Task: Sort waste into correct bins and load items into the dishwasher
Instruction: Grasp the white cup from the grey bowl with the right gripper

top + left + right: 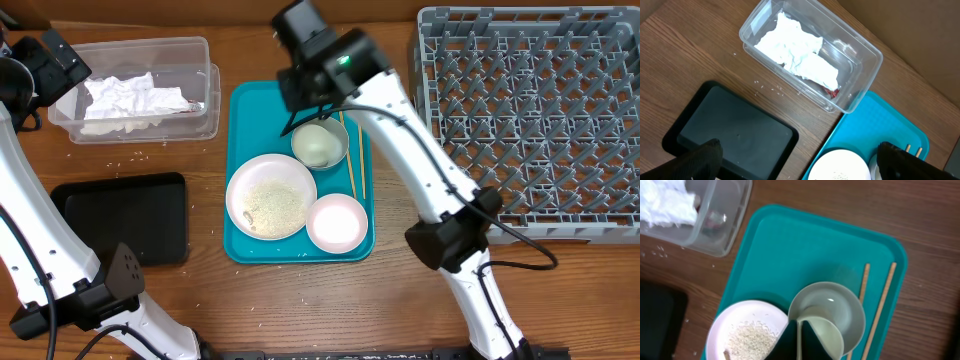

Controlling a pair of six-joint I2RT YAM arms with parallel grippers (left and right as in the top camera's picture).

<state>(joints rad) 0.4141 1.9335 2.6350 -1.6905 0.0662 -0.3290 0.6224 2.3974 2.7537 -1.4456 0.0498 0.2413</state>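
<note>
two chopsticks (880,311), two plates (338,222), one bowl (840,304) (cup (827,336) inside), right gripper (799,324) above it

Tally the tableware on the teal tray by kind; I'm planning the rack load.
Plates: 2 (large plate, small plate)
Bowl: 1
Cup: 1, sitting inside the bowl
Chopsticks: 2
Total: 6

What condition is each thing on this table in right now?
clear tub: holds napkins and wrapper
black tray: bare
large plate: rice on it
bowl: upright, small cup inside
small plate: bare
chopsticks: lying on teal tray
dish rack: no dishes loaded
left end effector: open
</note>
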